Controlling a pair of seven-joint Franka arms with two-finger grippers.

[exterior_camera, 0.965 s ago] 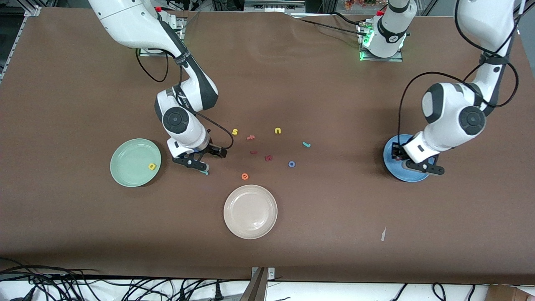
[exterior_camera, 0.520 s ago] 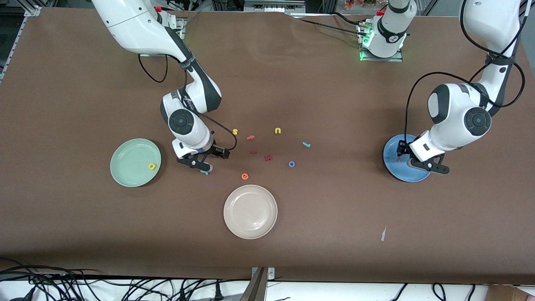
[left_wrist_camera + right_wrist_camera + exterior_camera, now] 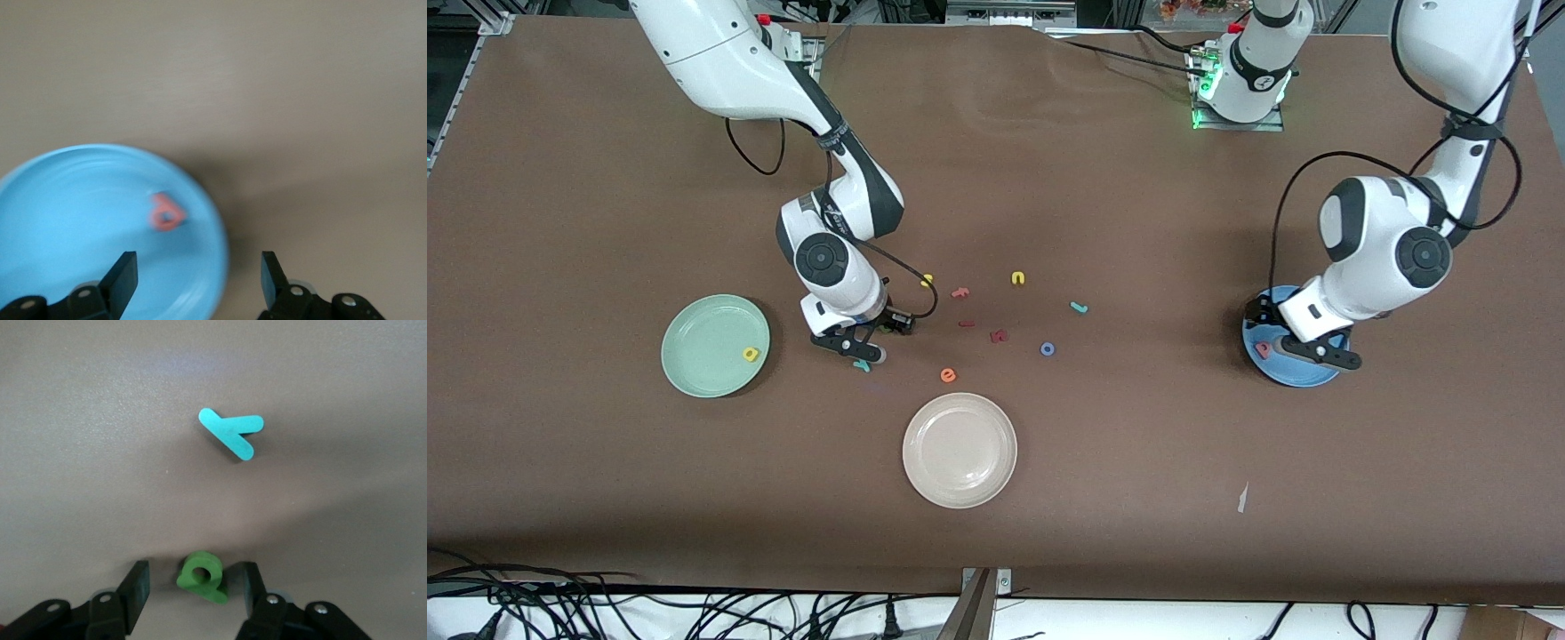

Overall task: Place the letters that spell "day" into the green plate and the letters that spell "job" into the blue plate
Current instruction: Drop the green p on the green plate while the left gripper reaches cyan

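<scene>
The pale green plate (image 3: pixel 698 342) holds the yellow "a" (image 3: pixel 751 354). My right gripper (image 3: pixel 876 336) is low over the table, open, with the dark green "d" (image 3: pixel 202 577) between its fingers and a gap on each side. The teal "y" (image 3: pixel 231 432) lies on the table close by, also seen in the front view (image 3: pixel 861 365). My left gripper (image 3: pixel 197 263) hangs open and empty over the rim of the blue plate (image 3: pixel 80 200), where the salmon "b" (image 3: pixel 166 213) lies. The teal "j" (image 3: pixel 1079 308) and blue "o" (image 3: pixel 1048 349) lie mid-table.
A cream-white plate (image 3: pixel 959 450) sits nearer the camera than the letters. A yellow "s" (image 3: pixel 927 280), yellow "u" (image 3: pixel 1018 278), salmon "f" (image 3: pixel 960 292), two dark red letters (image 3: pixel 999 336) and an orange "e" (image 3: pixel 948 375) are scattered mid-table.
My left gripper opened and the salmon "b" now lies loose in the blue plate. My right gripper shifted a little toward the middle, around the green "d", and its fingers have narrowed.
</scene>
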